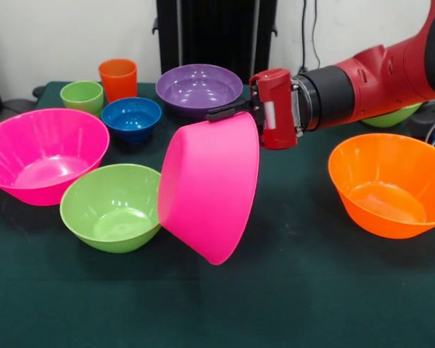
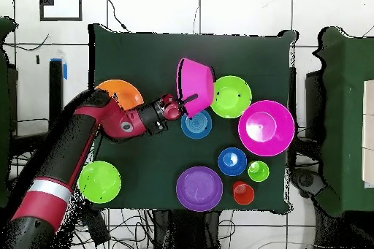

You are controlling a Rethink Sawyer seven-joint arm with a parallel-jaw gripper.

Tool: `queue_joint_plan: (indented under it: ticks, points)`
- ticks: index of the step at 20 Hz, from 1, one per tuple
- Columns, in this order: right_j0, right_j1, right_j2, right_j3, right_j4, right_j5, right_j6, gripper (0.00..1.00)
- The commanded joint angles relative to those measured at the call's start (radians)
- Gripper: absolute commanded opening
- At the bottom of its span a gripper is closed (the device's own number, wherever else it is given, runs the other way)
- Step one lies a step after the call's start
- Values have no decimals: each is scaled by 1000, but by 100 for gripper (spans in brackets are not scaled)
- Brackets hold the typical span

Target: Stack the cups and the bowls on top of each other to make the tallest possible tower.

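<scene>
The red-and-black gripper (image 1: 241, 110) has its jaws clamped on the rim of a big glossy pink plastic bowl (image 1: 210, 188), held tipped on edge off the table, with a green plastic bowl (image 1: 112, 206) at its nine o'clock.

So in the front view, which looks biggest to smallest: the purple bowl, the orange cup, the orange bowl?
1. orange bowl, though it sits nearer the camera.
2. purple bowl, farther back, so the gap may be smaller.
3. orange cup, clearly smallest.
</scene>
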Motion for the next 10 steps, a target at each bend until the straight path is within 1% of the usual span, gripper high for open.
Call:
queue_joint_plan:
  ticks: [1, 6, 10]
  points:
    - [-5, 34, 47, -29, 53, 53, 233, 0]
    - [-7, 40, 31, -39, 70, 52, 213, 0]
    - [-9, 59, 17, -55, 83, 60, 213, 0]
